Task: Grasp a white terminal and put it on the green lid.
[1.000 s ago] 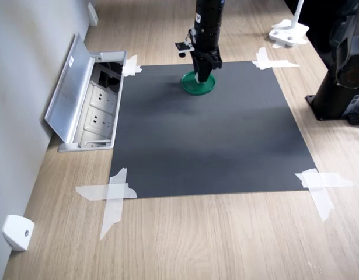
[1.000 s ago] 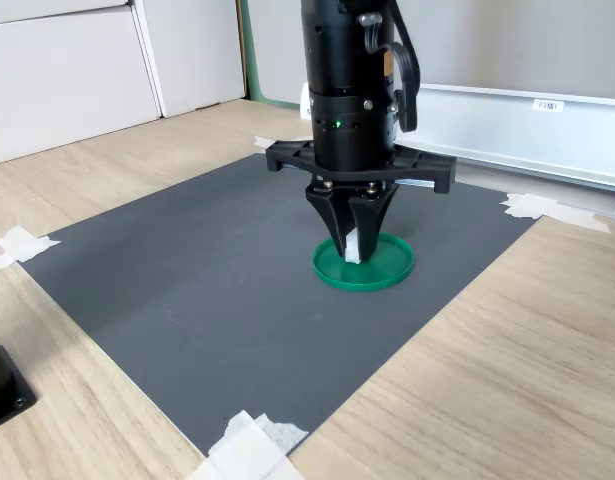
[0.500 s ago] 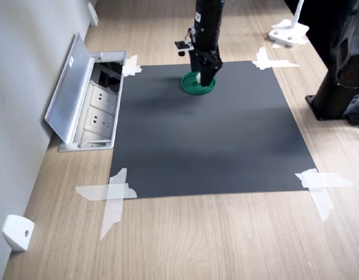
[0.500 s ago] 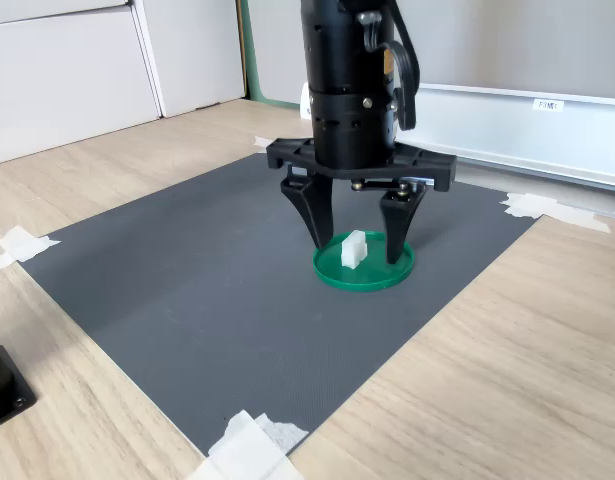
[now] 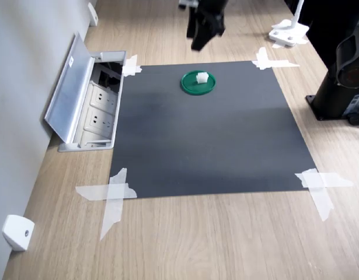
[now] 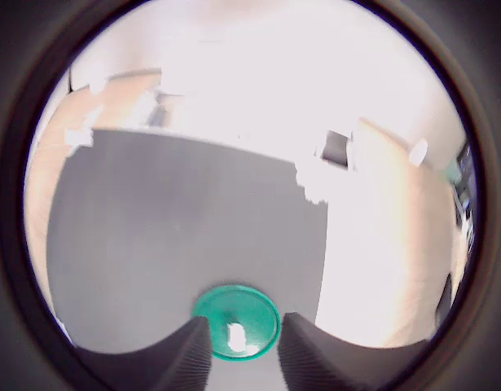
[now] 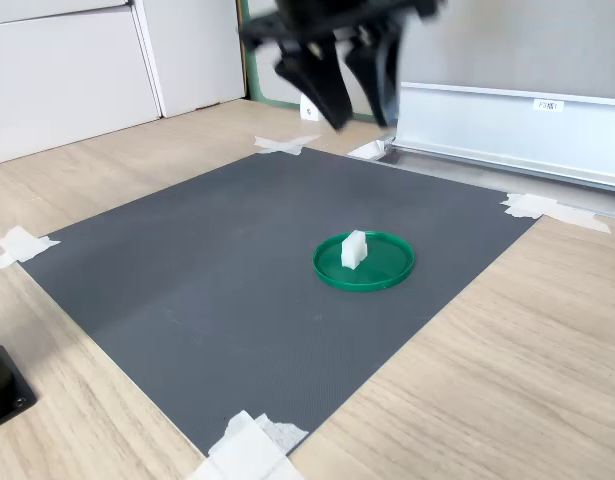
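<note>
On the dark mat (image 7: 217, 290) taped to the wooden table (image 7: 507, 400), the green lid (image 7: 387, 272) lies flat with its raised rim up, and the white terminal (image 7: 354, 249) stands upright inside that rim, a little off the disc's middle toward the second exterior view's left. That placement fits the task: the block rests wholly on the lid, touching nothing else, and the rim would likely keep it from sliding off. Judging by how things lie, the put-down is done and nothing remains but to clear away. The gripper (image 7: 342, 70) hangs high above the mat, well apart from the lid and block, blurred in both exterior views; in the first exterior view it (image 5: 204, 29) sits near the top edge, beyond the lid (image 5: 191, 86) and terminal (image 5: 202, 77). Its fingers (image 6: 193, 350) point down and are spread, holding nothing; in the wrist view the two dark tips frame the lid (image 6: 248, 305), with the terminal (image 6: 235, 334) showing in the gap between them. A metal socket box (image 5: 89, 111) with its cover raised sits beside the mat, uninvolved.
</note>
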You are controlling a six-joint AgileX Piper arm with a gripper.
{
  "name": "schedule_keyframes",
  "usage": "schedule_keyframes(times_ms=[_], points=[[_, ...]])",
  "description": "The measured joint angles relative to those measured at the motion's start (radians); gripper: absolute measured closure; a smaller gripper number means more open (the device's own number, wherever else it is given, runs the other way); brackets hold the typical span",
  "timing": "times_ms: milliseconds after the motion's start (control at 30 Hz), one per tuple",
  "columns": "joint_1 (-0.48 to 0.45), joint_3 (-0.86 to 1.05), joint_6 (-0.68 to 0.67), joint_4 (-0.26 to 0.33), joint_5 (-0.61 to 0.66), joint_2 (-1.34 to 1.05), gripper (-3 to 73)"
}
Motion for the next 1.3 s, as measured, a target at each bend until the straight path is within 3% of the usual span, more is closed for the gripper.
schedule_keyframes(times_ms=[200,367,733,1000,1300], points=[[0.197,0.134,0.114,0.008,-0.068,-0.298,59.1],[0.234,0.279,0.244,-0.014,-0.190,-0.542,68.4],[0.235,0.663,0.454,-0.036,-0.407,-0.993,70.1],[0.235,0.824,0.476,-0.036,-0.401,-1.258,70.2],[0.235,0.870,0.476,-0.040,-0.354,-1.268,70.3]])
